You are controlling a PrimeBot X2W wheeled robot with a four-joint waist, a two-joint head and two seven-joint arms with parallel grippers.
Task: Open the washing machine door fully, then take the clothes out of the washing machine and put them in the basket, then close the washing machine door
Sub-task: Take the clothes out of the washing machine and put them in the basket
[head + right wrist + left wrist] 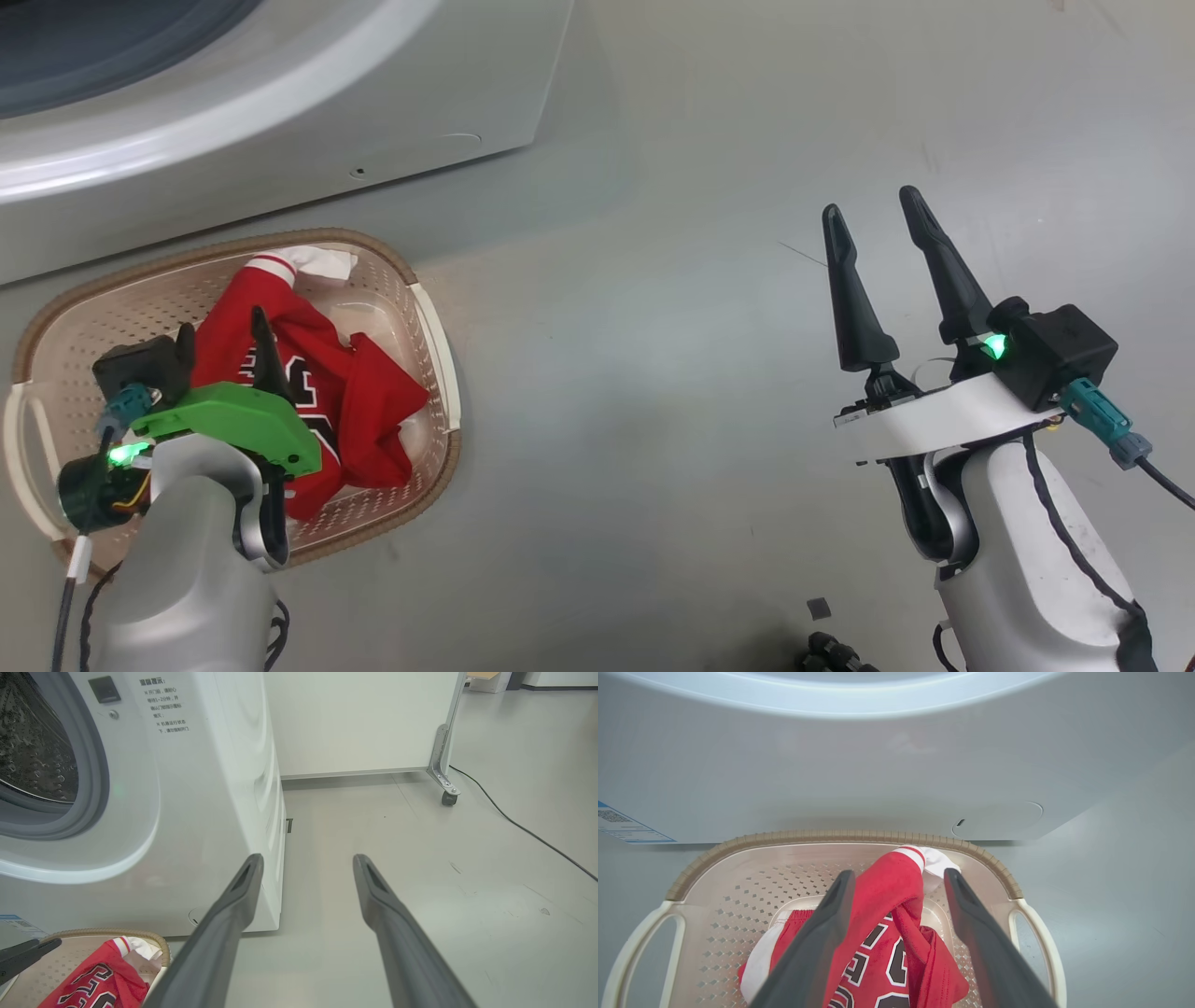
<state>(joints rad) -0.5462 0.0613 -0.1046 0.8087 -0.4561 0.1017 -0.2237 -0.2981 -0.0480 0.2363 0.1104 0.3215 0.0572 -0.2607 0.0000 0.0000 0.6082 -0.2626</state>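
Note:
The cream basket sits on the floor against the front of the white washing machine. Red clothes with white trim lie in it, and a jersey's dark, white-outlined numbers show. My left gripper hangs over the basket, open. In the left wrist view its gripper has its fingers spread to either side of the red fabric without pinching it. My right gripper is open and empty above bare floor to the right. The steel drum shows through the grey gasket. The washing machine door is out of view.
A blue label is low on the washer's front. Behind the washer a white panel stands on a caster, and a black cable runs across the grey floor. A small dark scrap lies near my base.

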